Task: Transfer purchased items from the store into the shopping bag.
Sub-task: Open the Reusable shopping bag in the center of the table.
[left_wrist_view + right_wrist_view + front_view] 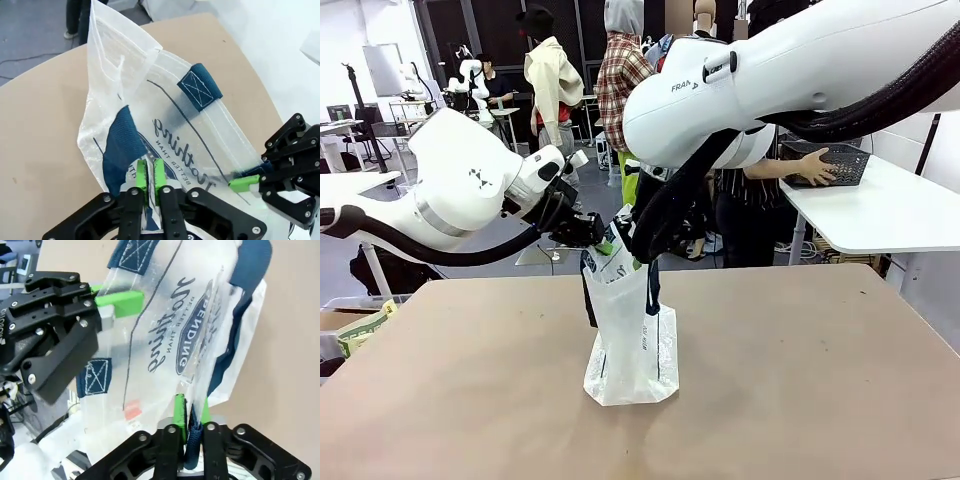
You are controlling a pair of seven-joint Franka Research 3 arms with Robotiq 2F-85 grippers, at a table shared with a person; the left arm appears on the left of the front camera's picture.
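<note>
translucent, crinkled plastic shopping bag (630, 345) with stitched, woven navy cloth strap handles (200, 90), on a smooth, matt brown table (800, 380).

I saw bright, even indoor light from overhead. The shopping bag (632, 350) cast only a faint, soft shadow on the tan table (800, 380). The wrist views curved at their edges, and the closest foreground looked slightly soft.

Brown table (820, 380), white side table (905, 212), grey floor (340, 265).
</note>
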